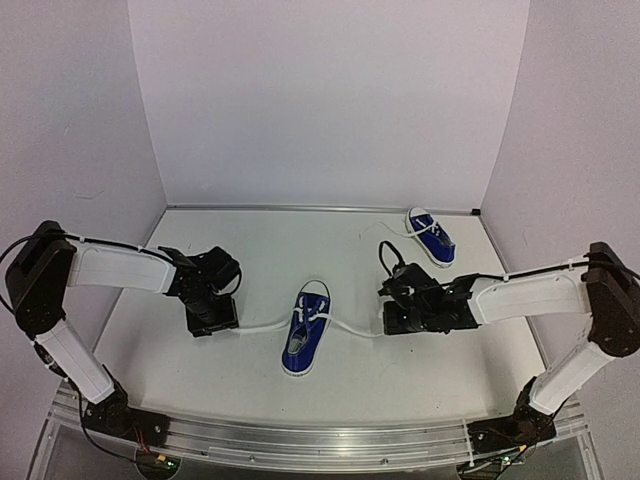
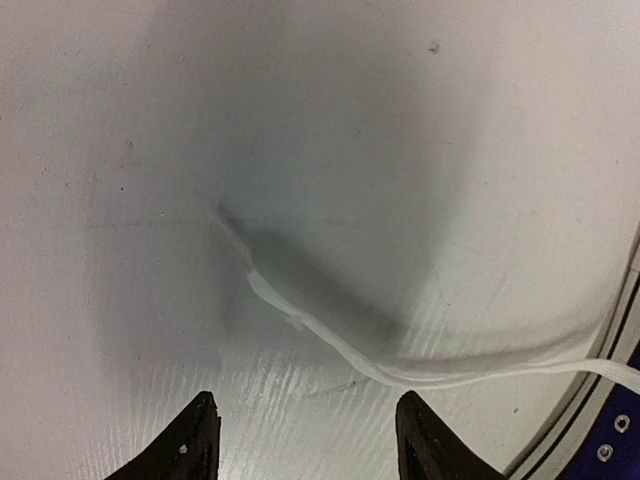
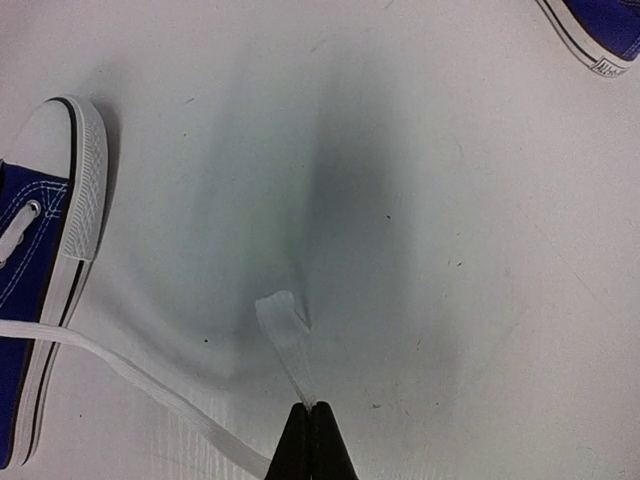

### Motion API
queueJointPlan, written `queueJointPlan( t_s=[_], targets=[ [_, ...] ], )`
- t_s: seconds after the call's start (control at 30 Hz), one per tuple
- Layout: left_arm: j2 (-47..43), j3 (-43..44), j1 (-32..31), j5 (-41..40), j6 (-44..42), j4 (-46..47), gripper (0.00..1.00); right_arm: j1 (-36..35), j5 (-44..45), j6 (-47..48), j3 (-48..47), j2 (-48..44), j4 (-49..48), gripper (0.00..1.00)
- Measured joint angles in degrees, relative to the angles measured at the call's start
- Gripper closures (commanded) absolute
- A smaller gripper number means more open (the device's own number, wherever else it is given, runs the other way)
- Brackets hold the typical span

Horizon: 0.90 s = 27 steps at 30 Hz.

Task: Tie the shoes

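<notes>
One blue sneaker [image 1: 306,338] with white sole and toe cap lies in the middle of the table, its white laces running out to both sides. A second blue sneaker [image 1: 430,236] lies at the back right. My left gripper [image 1: 213,322] is open just left of the near shoe; its fingertips [image 2: 200,425] stand apart above the left lace [image 2: 330,345], most of which is raised off the table. My right gripper [image 1: 392,322] is shut on the right lace [image 3: 285,335], whose end sticks out past the tips. The near shoe shows at left in the right wrist view [image 3: 40,290].
White walls close the table at the back and both sides. The back shoe's lace [image 1: 385,228] trails left of it. A metal rail [image 1: 320,440] runs along the near edge.
</notes>
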State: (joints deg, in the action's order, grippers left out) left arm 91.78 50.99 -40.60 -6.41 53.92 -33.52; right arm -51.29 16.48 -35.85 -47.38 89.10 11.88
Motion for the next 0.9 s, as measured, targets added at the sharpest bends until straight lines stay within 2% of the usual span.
queueJointPlan(
  t_s=[0.1, 0.3, 0.43, 0.57, 0.6, 0.67, 0.73, 0.8, 0.83, 0.9],
  targets=[
    [1.6, -0.1, 0.2, -1.1, 1.2, 0.9, 0.34, 0.0, -0.9, 0.0, -0.9, 1.3, -0.8, 1.00],
    [5.0, 1.1, 0.4, -3.0, 2.2, 2.9, 0.34, 0.0, -1.2, 0.0, -2.1, 2.5, -2.1, 1.00],
    [6.7, 2.5, 0.4, -3.9, 2.8, 4.8, 0.26, 0.0, -1.2, 0.0, -2.1, 3.2, -2.2, 1.00],
    [7.5, 3.1, 0.5, -4.4, 3.1, 6.8, 0.31, 0.0, -1.2, 0.1, -2.1, 3.8, -2.2, 1.00],
    [7.7, 3.2, 0.5, -4.5, 3.1, 7.3, 0.34, 0.0, -1.2, 0.1, -2.1, 3.9, -2.2, 1.00],
    [8.0, 3.4, 0.6, -4.6, 3.2, 7.9, 0.48, 0.0, -1.2, 0.1, -2.3, 4.4, -2.1, 1.00],
    [8.4, 3.4, 0.7, -4.6, 2.9, 8.6, 0.72, 0.0, -1.2, 0.3, -2.8, 5.2, -2.1, 1.00],
    [8.7, 3.5, 0.8, -4.2, 2.6, 9.6, 0.92, 0.0, -1.2, 0.6, -3.4, 5.9, -2.2, 1.00],
    [9.1, 3.5, 0.9, -4.2, 2.1, 10.2, 0.98, 0.0, -1.2, 0.7, -3.6, 6.1, -2.2, 1.00],
    [10.1, 4.5, 0.9, -3.5, 0.5, 10.6, 1.00, 0.3, -1.3, 1.0, -4.3, 6.8, -2.2, 1.00]
  ],
)
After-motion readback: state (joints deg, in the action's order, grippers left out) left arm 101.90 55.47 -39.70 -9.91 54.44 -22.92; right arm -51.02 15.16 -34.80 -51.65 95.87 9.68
